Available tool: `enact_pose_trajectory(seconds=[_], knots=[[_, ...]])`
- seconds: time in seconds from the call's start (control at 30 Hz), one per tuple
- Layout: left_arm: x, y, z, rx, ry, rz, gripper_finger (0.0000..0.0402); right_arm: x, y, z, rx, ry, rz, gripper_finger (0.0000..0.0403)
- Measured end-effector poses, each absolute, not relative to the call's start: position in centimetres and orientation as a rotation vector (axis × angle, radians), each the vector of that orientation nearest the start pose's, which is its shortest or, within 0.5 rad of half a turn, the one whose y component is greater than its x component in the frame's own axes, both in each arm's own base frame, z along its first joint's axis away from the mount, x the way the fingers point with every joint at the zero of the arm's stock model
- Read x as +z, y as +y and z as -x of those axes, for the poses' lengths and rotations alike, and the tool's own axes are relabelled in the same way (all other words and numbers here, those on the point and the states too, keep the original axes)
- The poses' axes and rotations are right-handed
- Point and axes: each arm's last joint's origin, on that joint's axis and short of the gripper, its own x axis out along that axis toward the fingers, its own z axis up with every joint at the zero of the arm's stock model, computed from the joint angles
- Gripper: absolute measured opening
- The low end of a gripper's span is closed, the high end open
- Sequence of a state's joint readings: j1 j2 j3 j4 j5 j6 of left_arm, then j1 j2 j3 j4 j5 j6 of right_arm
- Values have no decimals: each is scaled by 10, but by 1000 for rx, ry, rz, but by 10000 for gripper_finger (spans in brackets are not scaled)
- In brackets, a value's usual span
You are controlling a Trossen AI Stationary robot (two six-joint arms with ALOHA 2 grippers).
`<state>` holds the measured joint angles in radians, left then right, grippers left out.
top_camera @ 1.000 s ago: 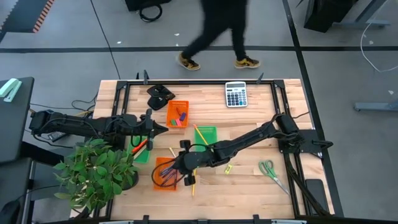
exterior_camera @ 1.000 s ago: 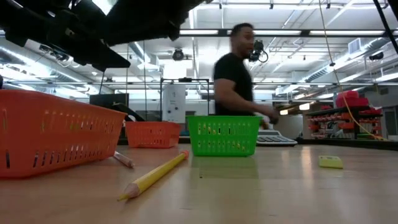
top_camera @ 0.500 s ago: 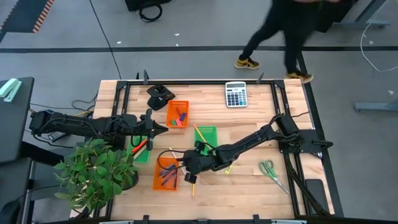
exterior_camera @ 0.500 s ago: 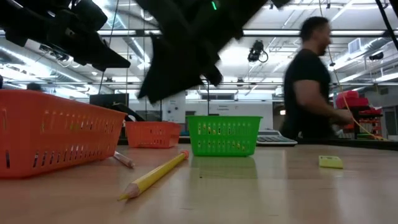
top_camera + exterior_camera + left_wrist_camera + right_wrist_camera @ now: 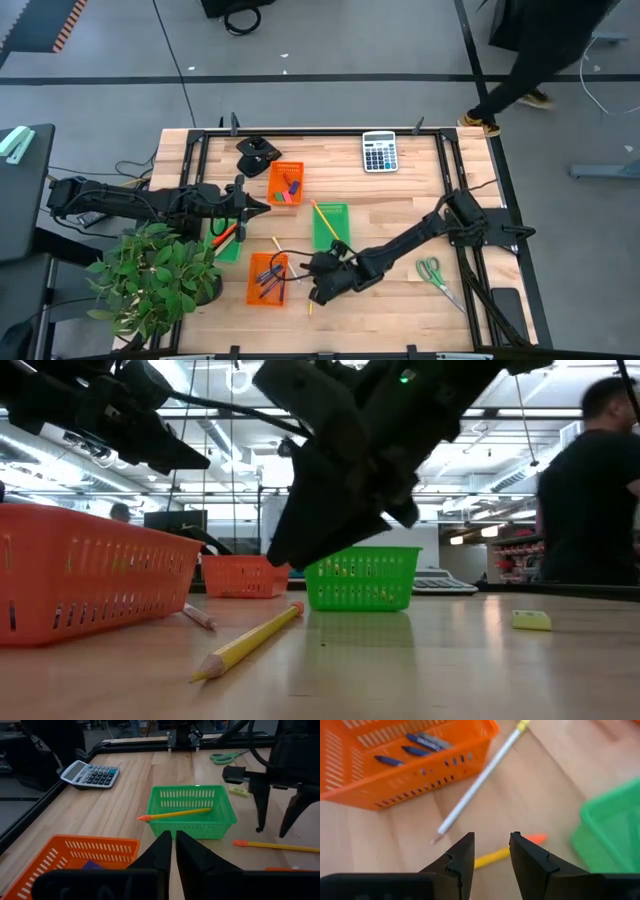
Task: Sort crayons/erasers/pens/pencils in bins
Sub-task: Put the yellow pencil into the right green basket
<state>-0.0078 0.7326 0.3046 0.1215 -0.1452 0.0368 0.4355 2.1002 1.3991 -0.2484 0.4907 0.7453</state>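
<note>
The right gripper point(image 5: 312, 291) is being held low over the worktop point(image 5: 400, 300), with its fingers point(image 5: 465, 851) a little apart and nothing between them. A yellow pencil point(image 5: 250, 641) is lying on the wood just beside the near orange bin point(image 5: 267, 279), where dark pens point(image 5: 417, 742) are being kept. Another pale pencil point(image 5: 479, 779) is lying against that bin's side.

If the pencil is pinched off its middle, it may be tipped or rolled away. The orange bin may be bumped too, because it is so near. The green bin point(image 5: 191, 810) already holds one pencil point(image 5: 175, 814), but that one is sticking out over the rim and may be knocked off.

The left gripper point(image 5: 172, 851) is waiting with its fingers together, by the far orange bin point(image 5: 286, 183).

The worktop is made of pale wood strips. A yellow eraser point(image 5: 531, 621), scissors point(image 5: 438, 277) and a calculator point(image 5: 379, 152) are lying on it. A person point(image 5: 590, 490) is passing behind, in a big, bright room.
</note>
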Motion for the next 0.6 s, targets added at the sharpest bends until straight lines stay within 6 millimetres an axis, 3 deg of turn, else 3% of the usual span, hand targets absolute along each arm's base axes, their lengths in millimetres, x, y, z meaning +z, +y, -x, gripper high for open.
enact_pose_trajectory(seconds=[0.17,0.6], knots=[[204,3,-164,131,308,-60,29,143,183,-394,-350,762,-318,129],[210,5,-165,197,247,-110,36,136,189,-392,-367,762,-362,129]])
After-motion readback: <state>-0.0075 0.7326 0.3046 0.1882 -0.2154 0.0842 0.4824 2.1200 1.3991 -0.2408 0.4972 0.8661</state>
